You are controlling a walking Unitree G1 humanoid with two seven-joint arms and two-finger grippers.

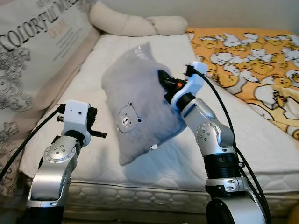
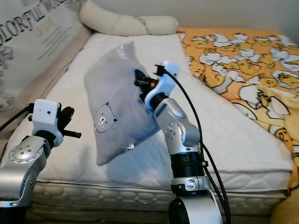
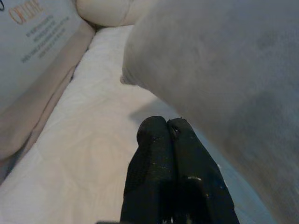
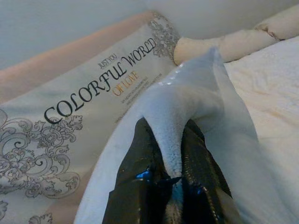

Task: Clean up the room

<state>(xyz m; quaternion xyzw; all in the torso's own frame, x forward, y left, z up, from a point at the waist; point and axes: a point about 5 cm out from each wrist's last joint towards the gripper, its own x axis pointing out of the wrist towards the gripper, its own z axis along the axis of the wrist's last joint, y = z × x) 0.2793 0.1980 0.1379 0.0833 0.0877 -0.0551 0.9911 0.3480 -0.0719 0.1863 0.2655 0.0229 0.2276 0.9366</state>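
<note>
A grey pillow [image 1: 138, 109] with a small bear face hangs tilted above the white mattress [image 1: 93, 88]. My right gripper [image 1: 164, 80] is shut on a fold of its right edge and holds it up; in the right wrist view the black fingers [image 4: 140, 172] pinch the grey fabric [image 4: 187, 107]. My left gripper [image 1: 96, 125] sits to the pillow's left, well above the mattress, shut and holding nothing. In the left wrist view its fingers [image 3: 163, 154] are pressed together just below the pillow [image 3: 224, 70].
A large cushion printed "Colorful World" [image 1: 32, 51] leans along the bed's left side. A cream knotted bolster [image 1: 135, 23] lies at the head. An orange duck-print blanket [image 1: 252, 60] covers the right side. The mattress front edge [image 1: 140, 193] is close to me.
</note>
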